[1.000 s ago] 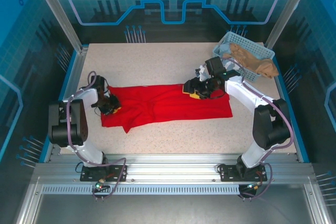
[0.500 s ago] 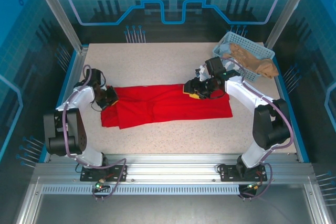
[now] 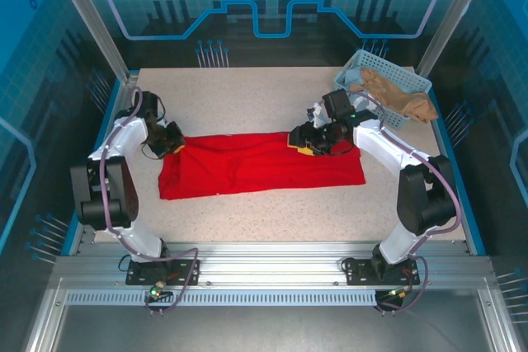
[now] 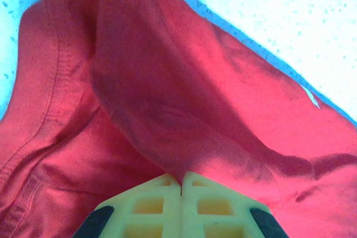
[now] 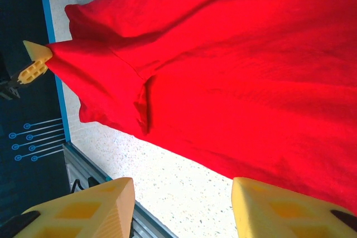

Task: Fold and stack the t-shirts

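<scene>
Left hand [image 3: 172,139] clamped on the 9 o'clock end of the bright red cloth t-shirt [image 3: 256,166] spread across the speckled desk [image 3: 247,96], right hand [image 3: 307,144] open over its 1 o'clock edge: carry the fold low, taut, edges aligned

The left arm [image 3: 118,144] and right arm [image 3: 384,147] are white-shelled links with black joints on black bases. Purplish-grey cables [image 3: 102,191] loop alongside. Fingers [image 4: 146,205] are yellow plastic, moulded with square recesses, with black mounts behind.

Matt red cloth t-shirt [image 3: 264,166] on smooth speckled tabletop [image 3: 247,100].
</scene>
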